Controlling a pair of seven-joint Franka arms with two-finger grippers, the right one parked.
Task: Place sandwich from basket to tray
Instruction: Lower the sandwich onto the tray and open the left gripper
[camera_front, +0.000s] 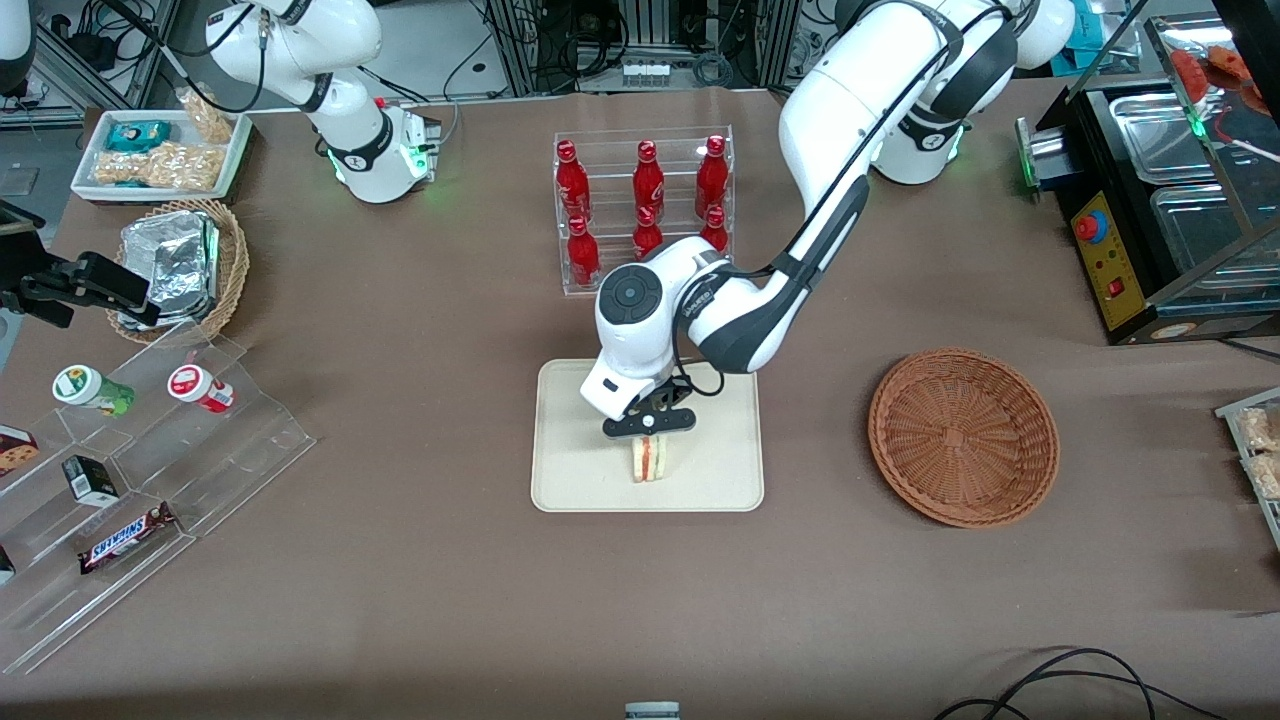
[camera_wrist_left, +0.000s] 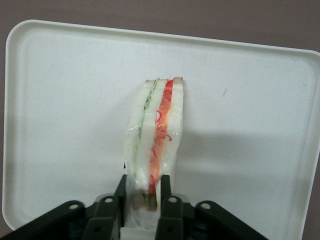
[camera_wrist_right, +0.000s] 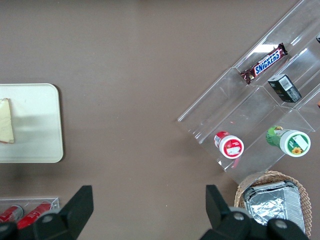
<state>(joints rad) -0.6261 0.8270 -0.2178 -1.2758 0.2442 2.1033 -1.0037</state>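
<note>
While the gripper (camera_front: 650, 436) hangs over the tray (camera_front: 570, 480), its jaws release the sandwich (camera_front: 648, 459).
Standing on edge, the sandwich (camera_wrist_left: 154, 140) rests on the tray (camera_wrist_left: 60, 100); the basket (camera_front: 963, 436) sits well apart, toward the working arm's end.

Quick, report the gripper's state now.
Left gripper: opening around the sandwich, leaving it upright on the tray.
</note>
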